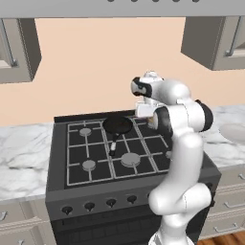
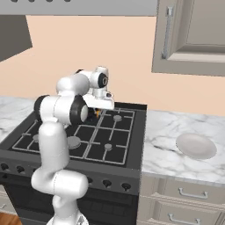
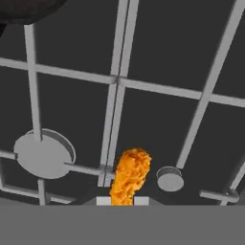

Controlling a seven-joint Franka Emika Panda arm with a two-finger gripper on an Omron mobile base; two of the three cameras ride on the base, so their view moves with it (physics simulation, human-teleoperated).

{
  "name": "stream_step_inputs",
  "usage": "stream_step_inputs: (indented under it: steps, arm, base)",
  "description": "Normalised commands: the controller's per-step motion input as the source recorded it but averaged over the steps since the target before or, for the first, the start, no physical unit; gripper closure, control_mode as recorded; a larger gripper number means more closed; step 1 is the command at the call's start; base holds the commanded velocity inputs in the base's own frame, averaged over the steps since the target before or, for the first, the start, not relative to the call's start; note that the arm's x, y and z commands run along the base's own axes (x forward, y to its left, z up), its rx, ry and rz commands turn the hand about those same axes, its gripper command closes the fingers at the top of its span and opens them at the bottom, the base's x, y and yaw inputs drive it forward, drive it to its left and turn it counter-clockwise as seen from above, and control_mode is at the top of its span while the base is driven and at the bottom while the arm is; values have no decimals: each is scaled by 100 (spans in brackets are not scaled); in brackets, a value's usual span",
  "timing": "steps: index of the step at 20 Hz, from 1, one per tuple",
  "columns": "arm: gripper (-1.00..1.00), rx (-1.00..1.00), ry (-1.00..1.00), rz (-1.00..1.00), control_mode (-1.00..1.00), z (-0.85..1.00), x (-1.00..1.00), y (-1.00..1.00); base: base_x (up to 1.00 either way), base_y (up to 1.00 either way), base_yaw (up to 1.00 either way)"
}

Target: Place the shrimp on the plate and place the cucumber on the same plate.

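The shrimp (image 3: 129, 176), a small curved orange piece, sits between my fingertips at the bottom of the hand view, above the stove grates. My gripper (image 3: 122, 201) is shut on it. From the base views the gripper (image 1: 152, 116) (image 2: 97, 110) hangs over the back right part of the stove, with a speck of orange at its tip. The plate (image 2: 196, 145) (image 1: 235, 132), round and pale grey-white, lies on the marble counter to the right of the stove, well apart from the gripper. The cucumber is out of view.
A black frying pan (image 1: 117, 125) rests on the rear burner of the dark stove (image 1: 95, 158), left of the gripper. Marble counter (image 2: 167, 145) flanks the stove on both sides. Wall cabinets (image 2: 193, 35) hang above the right counter.
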Motion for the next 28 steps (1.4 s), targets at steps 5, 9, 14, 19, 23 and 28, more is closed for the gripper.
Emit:
stream_step_inputs:
  steps: [5, 9, 14, 19, 23, 28]
  arm:
    - [100, -4, -18, -5, -100, 40, -100, -35]
    - [100, 0, -12, -5, -100, 59, -100, -15]
    - [100, 0, -13, -1, -100, 49, -100, -24]
    - [100, 0, 0, 0, -100, 13, -74, -11]
    - [100, 0, 0, 0, -100, 10, -52, 0]
    - [100, 0, 1, 0, -100, 2, -38, 0]
  base:
    - [0, 0, 0]
    - [0, 0, 0]
    - [0, 0, 0]
    - [0, 0, 0]
    - [0, 0, 0]
    - [0, 0, 0]
